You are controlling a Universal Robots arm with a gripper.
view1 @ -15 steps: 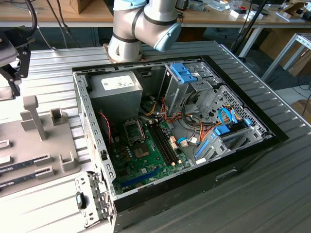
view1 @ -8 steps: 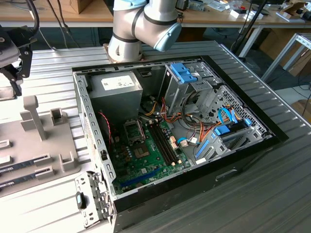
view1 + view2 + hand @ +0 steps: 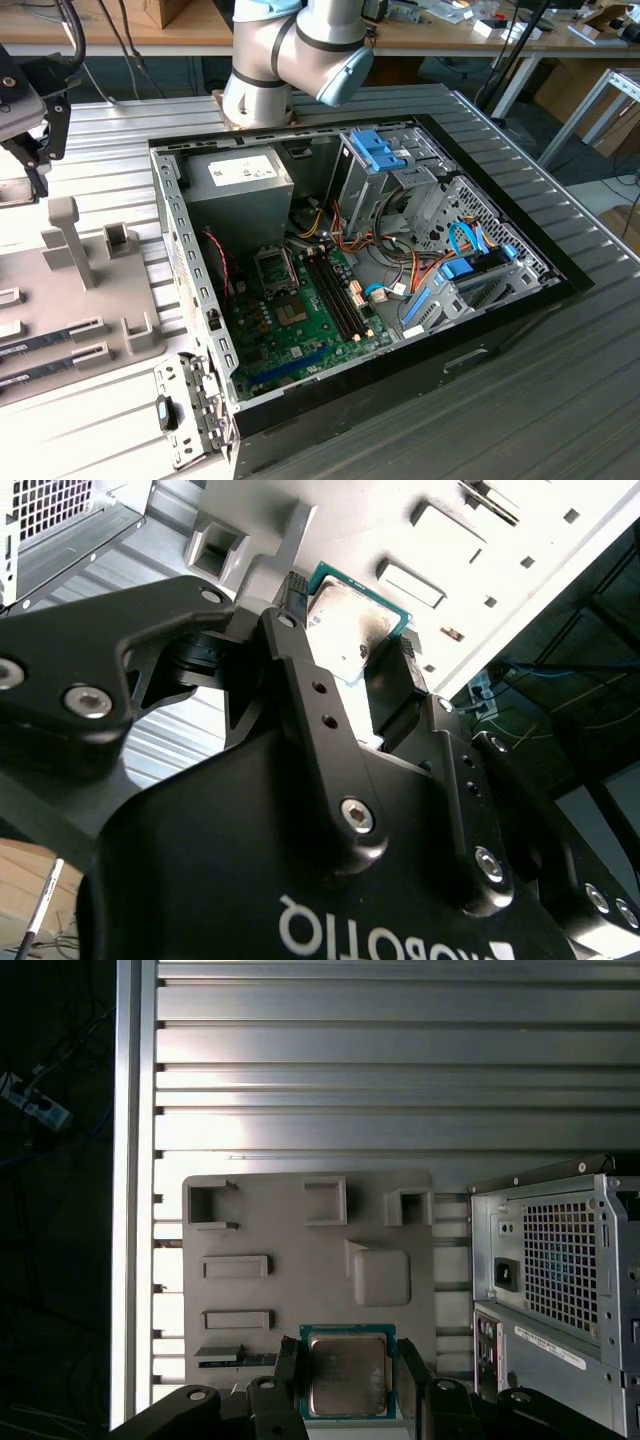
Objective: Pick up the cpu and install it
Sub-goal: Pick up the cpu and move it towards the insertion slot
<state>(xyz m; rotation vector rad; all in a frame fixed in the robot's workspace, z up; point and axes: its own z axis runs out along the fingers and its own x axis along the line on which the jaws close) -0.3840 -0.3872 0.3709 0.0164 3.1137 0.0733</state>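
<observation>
My claw (image 3: 348, 1358) grips one cpu (image 3: 347, 1378) by two opposite edges: square, dull silver-grey metal top, thin green rim.

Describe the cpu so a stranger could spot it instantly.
Beside the open computer case lies a grey holder tray on the ribbed table. Over it, the black pincer grips the cpu: a small flat square, silver-topped with a green rim, unlike the tray's plain grey pockets.

cpu (image 3: 347, 1378) in pincer (image 3: 348, 1368), over parts tray (image 3: 290, 1290); PC case (image 3: 560, 1260) nxt to tray.
</observation>
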